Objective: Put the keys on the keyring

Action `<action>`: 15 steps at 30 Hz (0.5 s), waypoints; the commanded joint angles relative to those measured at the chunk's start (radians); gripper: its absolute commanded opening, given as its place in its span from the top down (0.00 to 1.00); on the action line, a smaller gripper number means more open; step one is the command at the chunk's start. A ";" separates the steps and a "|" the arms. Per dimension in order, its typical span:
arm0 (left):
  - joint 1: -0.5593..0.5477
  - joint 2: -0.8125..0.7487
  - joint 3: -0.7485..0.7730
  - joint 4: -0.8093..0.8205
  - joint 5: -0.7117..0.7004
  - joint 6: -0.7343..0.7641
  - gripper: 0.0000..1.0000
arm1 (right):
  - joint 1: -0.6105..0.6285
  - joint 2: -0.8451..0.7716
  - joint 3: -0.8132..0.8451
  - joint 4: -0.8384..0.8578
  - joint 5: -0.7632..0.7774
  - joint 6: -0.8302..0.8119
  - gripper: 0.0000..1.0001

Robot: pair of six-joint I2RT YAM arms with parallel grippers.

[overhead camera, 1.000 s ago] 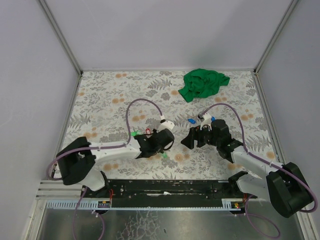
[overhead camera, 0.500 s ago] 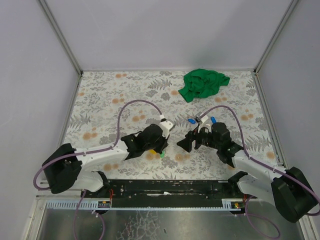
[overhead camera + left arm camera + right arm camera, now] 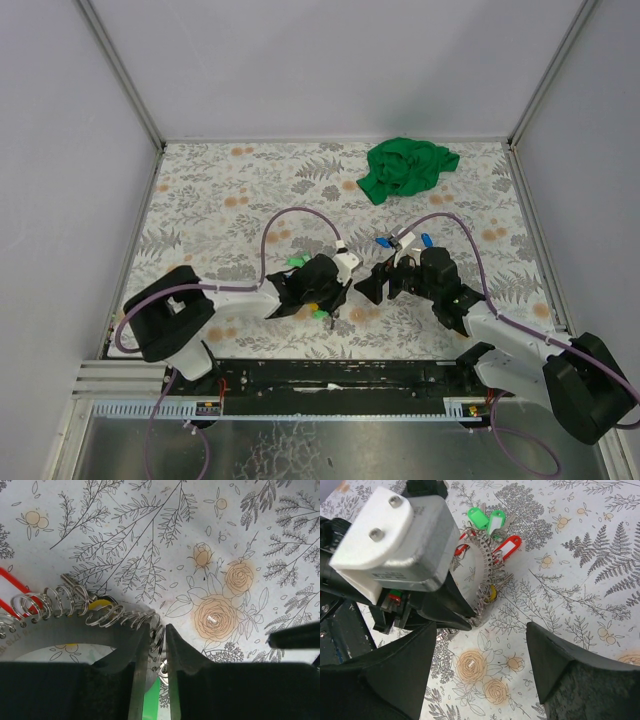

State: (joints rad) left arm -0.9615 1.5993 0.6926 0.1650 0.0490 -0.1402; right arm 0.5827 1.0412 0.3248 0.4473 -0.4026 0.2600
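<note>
The keyring (image 3: 125, 616) is a silvery wire loop strung with small split rings, lying on the floral table. Keys hang on it: green tags (image 3: 479, 517), a red tag (image 3: 507, 546) and a yellow one (image 3: 491, 594). My left gripper (image 3: 158, 630) is nearly shut, its jaws a narrow slit apart with the ring's wire pinched between them. In the top view it sits low at centre (image 3: 333, 300). My right gripper (image 3: 482, 665) stands wide open with nothing between its fingers, just right of the left gripper's tips (image 3: 467, 620). Two blue keys (image 3: 382, 243) lie loose behind the right gripper (image 3: 375, 286).
A crumpled green cloth (image 3: 408, 167) lies at the back right of the table. Purple cables arc over both arms. Grey walls and metal rails (image 3: 130, 90) bound the table on three sides.
The left arm has swung its gripper rightward and slightly to the front, dragging the ring and its tags along. Its jaws have eased a little apart. The right gripper has drifted slightly left.
</note>
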 commanded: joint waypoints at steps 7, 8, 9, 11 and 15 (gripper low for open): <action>0.003 -0.162 -0.043 0.012 -0.008 -0.030 0.64 | 0.015 -0.012 0.010 0.015 0.027 -0.019 0.22; 0.003 -0.171 -0.046 -0.004 -0.001 -0.032 0.64 | 0.014 -0.013 0.011 0.014 0.025 -0.018 0.22; 0.003 -0.174 -0.047 -0.021 -0.001 -0.033 0.64 | 0.014 -0.013 0.011 0.014 0.025 -0.018 0.22; -0.003 -0.173 -0.046 -0.050 -0.004 -0.033 0.64 | 0.016 -0.013 0.011 0.013 0.023 -0.017 0.22; -0.011 -0.150 -0.039 -0.067 0.001 -0.027 0.65 | 0.016 -0.011 0.013 0.010 0.021 -0.015 0.23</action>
State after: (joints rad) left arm -0.9642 1.4353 0.6628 0.1390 0.0444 -0.1631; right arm 0.5880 1.0397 0.3248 0.4381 -0.3836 0.2573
